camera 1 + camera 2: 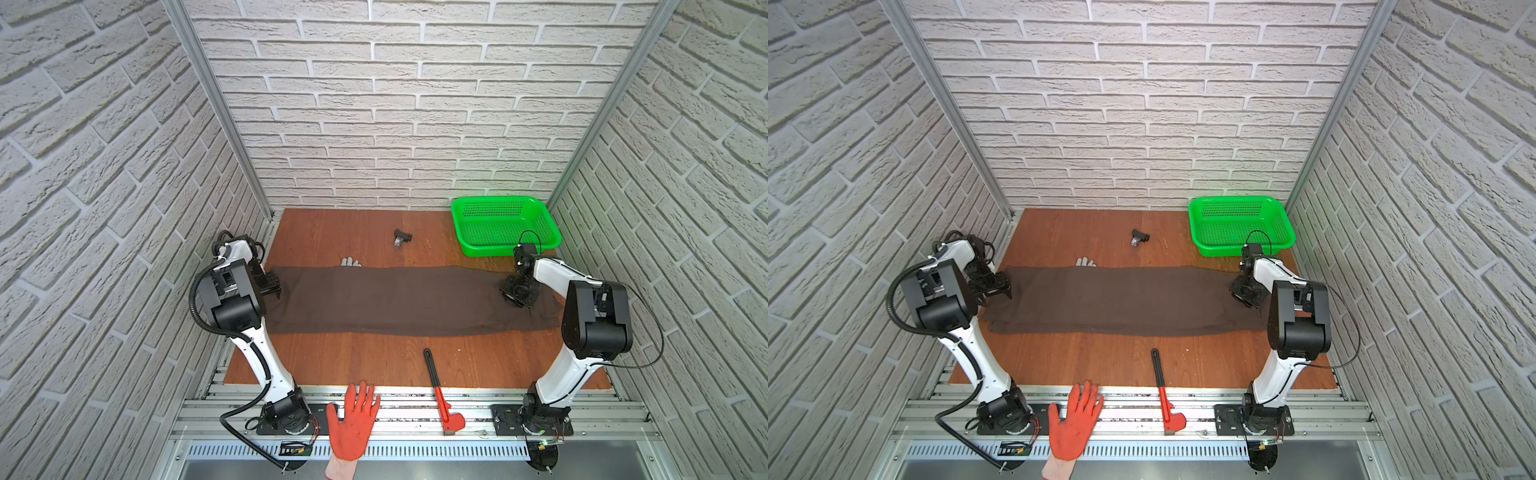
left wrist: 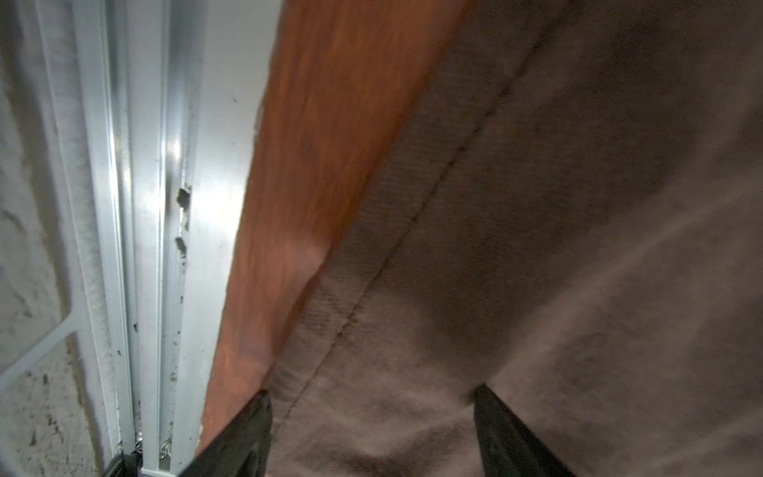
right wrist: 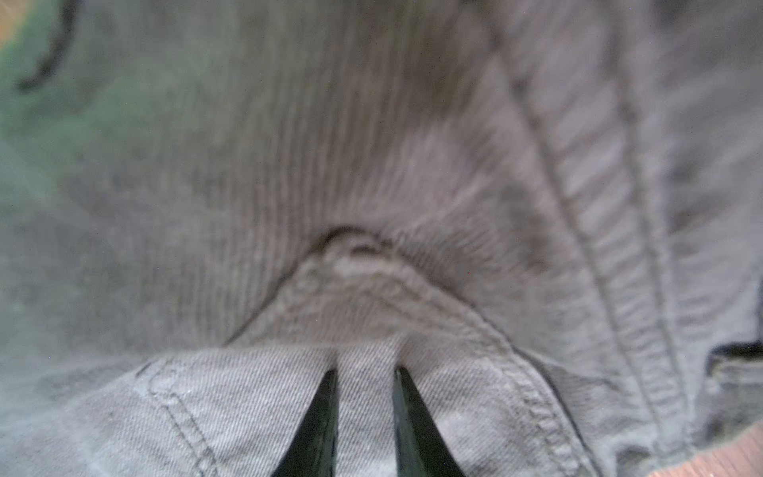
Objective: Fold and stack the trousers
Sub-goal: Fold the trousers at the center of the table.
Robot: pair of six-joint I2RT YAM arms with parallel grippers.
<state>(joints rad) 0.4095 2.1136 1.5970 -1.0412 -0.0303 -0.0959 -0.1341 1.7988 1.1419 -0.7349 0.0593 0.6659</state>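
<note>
— Where do we stand with the trousers (image 1: 395, 299)?

— They lie flat across the middle of the surface (image 1: 332, 361), stretched from one arm to the other as one long dark band. We see a single strip, not two legs apart, so we judge the legs already lie one upon the other. The crosswise folds are not yet made.

— And our grippers?

— Our left gripper (image 2: 371, 390) is at the hem end, over the cloth by the edge of the surface. Its jaws are wide apart with nothing between them. Our right gripper (image 3: 363, 371) is at the waist end, jaws narrow, with a ridge of waistband cloth pinched between them, as far as the wrist view shows.

— So what is left?

— Most of it, we think: take hold of the hem end, bring one end over to the other, perhaps fold again, then set the bundle down. We see no other folded garment, so we cannot tell where the stack belongs.

— Anything in our way?

— A pale glove (image 1: 350, 262) shows just at the far edge of the cloth. The green basket (image 1: 505, 224) stands near the right gripper. The orange glove (image 1: 353, 419) and the red-handled tool (image 1: 440, 390) lie at the near side, apart from the trousers.
</note>
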